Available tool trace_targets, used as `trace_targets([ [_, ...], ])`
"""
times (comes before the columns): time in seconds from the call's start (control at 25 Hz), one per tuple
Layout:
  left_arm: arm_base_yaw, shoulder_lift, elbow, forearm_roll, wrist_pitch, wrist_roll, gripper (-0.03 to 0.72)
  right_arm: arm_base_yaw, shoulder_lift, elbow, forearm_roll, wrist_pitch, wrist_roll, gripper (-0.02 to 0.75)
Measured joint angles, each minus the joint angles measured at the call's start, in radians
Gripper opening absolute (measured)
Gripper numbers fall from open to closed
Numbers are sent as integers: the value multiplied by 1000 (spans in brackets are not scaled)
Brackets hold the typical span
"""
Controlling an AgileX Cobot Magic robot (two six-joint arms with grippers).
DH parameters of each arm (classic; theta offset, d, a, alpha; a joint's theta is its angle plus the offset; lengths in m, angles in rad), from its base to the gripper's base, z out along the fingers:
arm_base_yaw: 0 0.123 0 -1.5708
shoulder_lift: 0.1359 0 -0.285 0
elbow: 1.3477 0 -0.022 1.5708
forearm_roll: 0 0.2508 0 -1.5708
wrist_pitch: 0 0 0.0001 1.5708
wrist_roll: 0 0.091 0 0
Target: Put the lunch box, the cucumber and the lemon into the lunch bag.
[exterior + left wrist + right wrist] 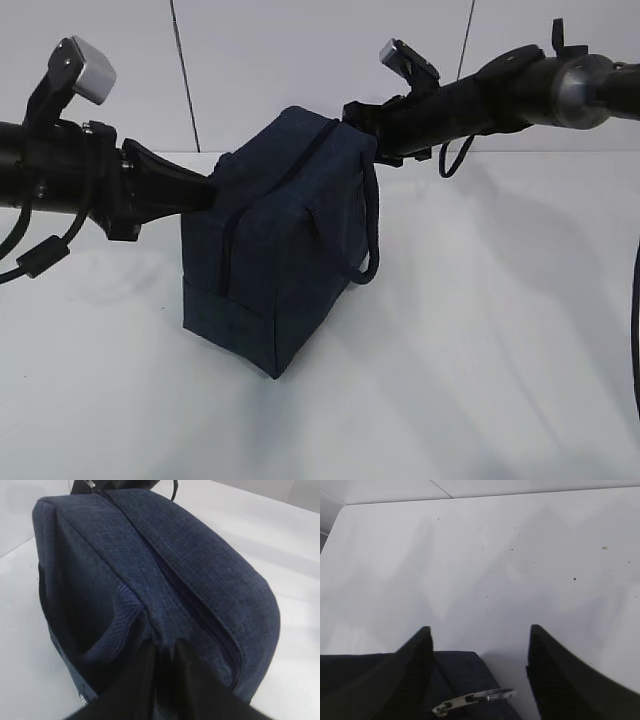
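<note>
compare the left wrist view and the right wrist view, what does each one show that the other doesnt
Only the left wrist view shows the lunch bag's whole top with the zipper line running along it, and the left gripper's fingers close together on the fabric at its near end. Only the right wrist view shows the metal ring pull lying free between the right gripper's open fingers, with bare table beyond. Both show dark navy bag fabric and the white table.
</note>
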Motion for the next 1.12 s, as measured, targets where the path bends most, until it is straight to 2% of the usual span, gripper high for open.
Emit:
trace_targets([
  [0.08,0,0,0,-4,0,0,184,-4,0,0,5,6,0,517],
  [0.12,0,0,0,-6,-2,0,229,-9,0,0,5,11,0,544],
  [0.2,0,0,0,-9,-4,0,331,-15,-14,0,5,22,0,574],
  [0.32,0,0,0,-27,-10,0,417,-36,-58,0,-2,40,0,580],
  [0.6,0,-65,0,-48,37,-35,461,-53,-197,0,-91,94,0,580],
  [0.8,0,-176,0,-20,85,-116,483,-53,-271,0,-120,214,5,580],
  [1.0,0,-313,0,102,85,-287,485,-53,-358,0,-173,357,70,580],
  [1.12,0,-397,0,242,66,-451,486,-39,-416,0,-229,452,123,580],
])
